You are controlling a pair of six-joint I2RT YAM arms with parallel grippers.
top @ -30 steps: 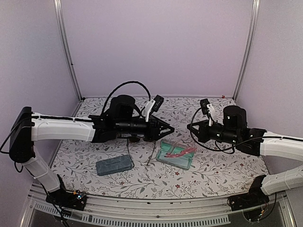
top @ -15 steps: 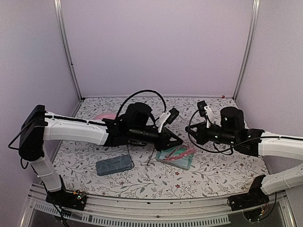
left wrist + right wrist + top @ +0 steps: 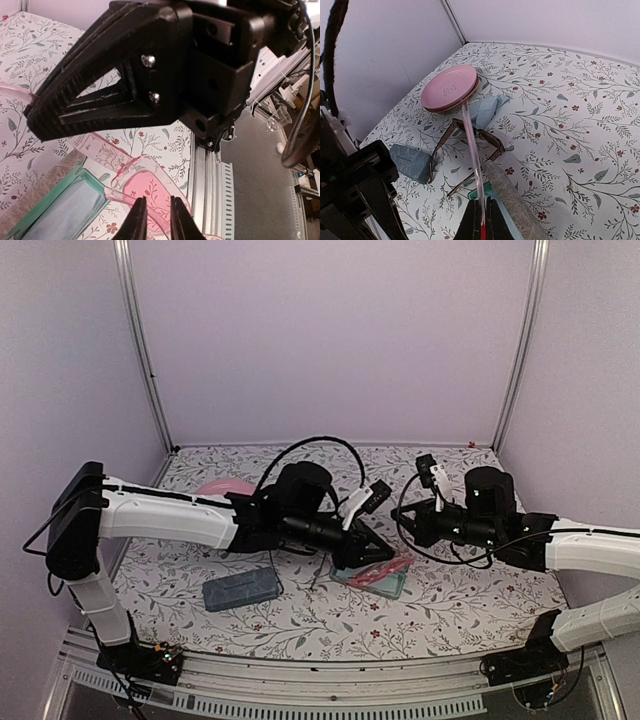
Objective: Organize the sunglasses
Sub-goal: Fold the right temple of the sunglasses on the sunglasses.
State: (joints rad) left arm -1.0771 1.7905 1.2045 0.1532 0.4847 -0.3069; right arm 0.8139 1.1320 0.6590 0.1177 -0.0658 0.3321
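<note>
The pink-framed sunglasses (image 3: 386, 566) hang just over the open case (image 3: 380, 583), right of centre. My right gripper (image 3: 402, 522) is shut on one of their translucent temple arms (image 3: 473, 150). My left gripper (image 3: 377, 552) has reached across to them. Its fingers (image 3: 140, 222) stand a narrow gap apart over a pink lens (image 3: 146, 186), without a clear hold. The dark-framed sunglasses (image 3: 470, 136) lie unfolded on the table left of the open case, mostly hidden under the left arm in the top view.
A closed blue-grey case (image 3: 240, 588) lies front left. A pink plate (image 3: 222, 486) sits at the back left, with a pale blue cloth (image 3: 488, 110) beside it. The open case has a grey-brown lid (image 3: 512, 200). The table's front rail (image 3: 210, 180) is close.
My left arm has swung right and forward, bringing its gripper down to the pink sunglasses over the case. The pink plate has come into view. The right gripper has barely moved.
</note>
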